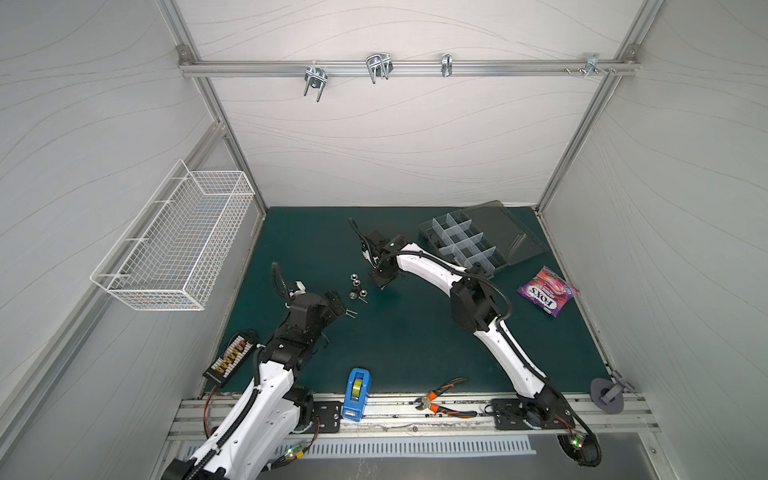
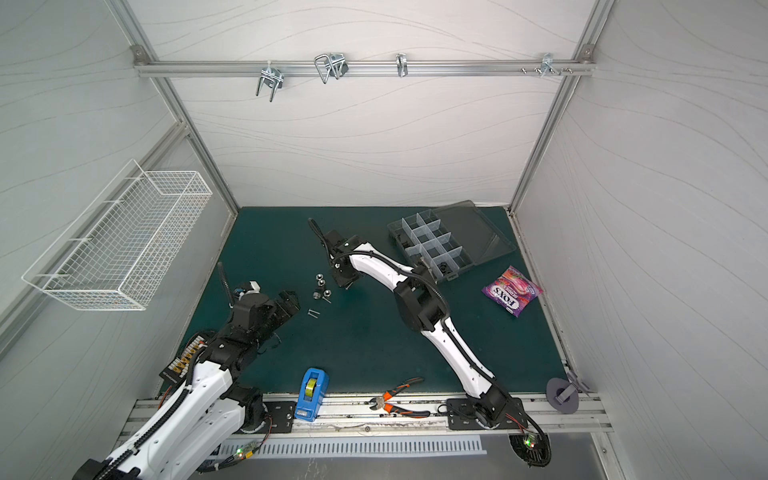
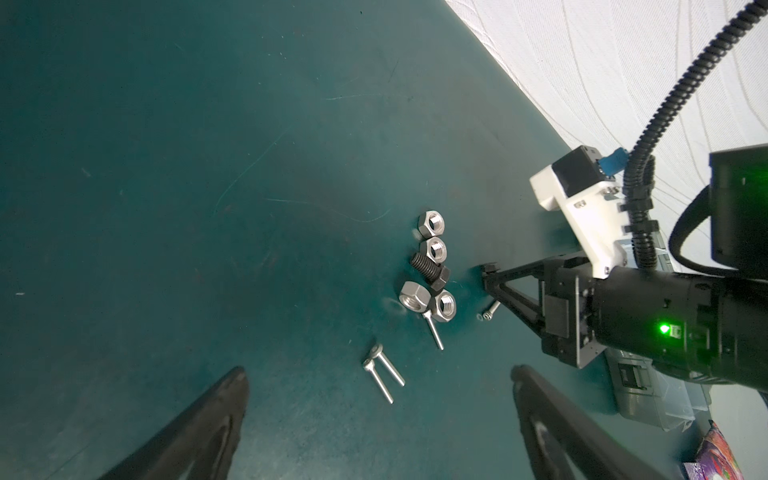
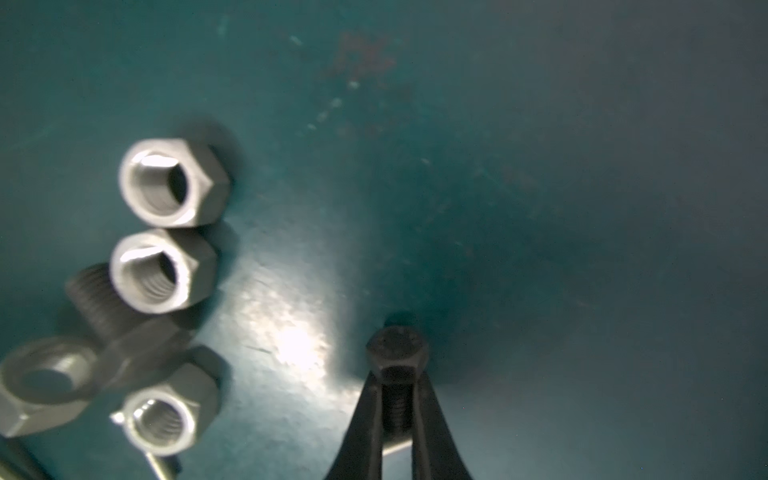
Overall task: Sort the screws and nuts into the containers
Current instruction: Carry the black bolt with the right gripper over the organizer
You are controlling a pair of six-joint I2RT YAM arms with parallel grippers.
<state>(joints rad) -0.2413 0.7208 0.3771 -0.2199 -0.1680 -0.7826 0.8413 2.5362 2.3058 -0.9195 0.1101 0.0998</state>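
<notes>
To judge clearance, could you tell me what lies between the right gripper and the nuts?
Only bare green mat separates the right gripper, shut on a black bolt, from the nuts, as the right wrist view shows.

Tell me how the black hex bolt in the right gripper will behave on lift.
The black hex bolt looks rigid steel, probably heavy for its size. The right gripper pinches its threaded shank, head beyond the tips, so threads likely give bite, though it may pivot. If dropped, it would probably roll.

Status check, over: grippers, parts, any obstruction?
Left gripper open, empty, above thin screws. Right gripper shut on black bolt at the mat. Nuts loose beside it; box open, path looks clear.
</notes>
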